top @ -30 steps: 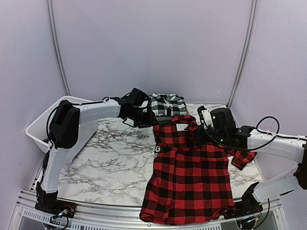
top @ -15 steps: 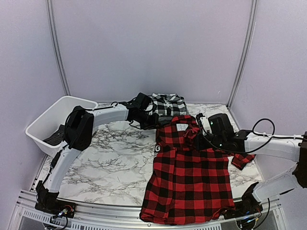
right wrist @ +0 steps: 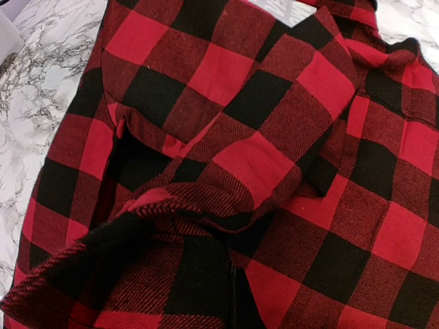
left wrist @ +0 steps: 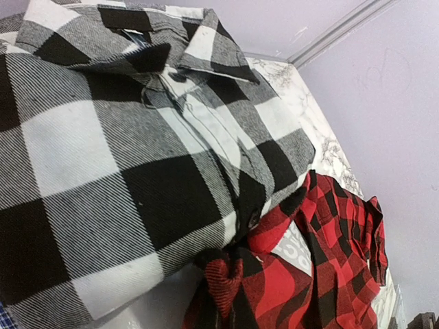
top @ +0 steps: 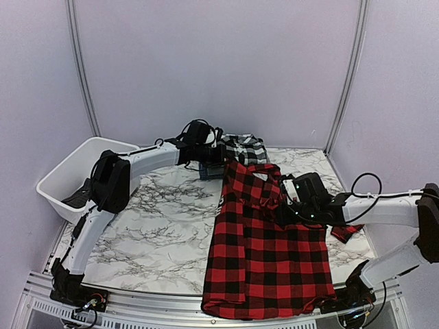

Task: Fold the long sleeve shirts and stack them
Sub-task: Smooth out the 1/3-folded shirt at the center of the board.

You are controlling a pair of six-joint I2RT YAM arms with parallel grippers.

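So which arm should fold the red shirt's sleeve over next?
Probably right. The right end effector sits on the red shirt, bunching cloth beside the sleeve. The left end effector is away at the collar corner, by the plaid shirt.

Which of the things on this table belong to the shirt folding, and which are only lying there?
Belong to the job:
- red-and-black check shirt, spread out near the front
- black-and-white plaid shirt, folded at the far side

Just lying about:
- white tub, at the left edge of the marble table
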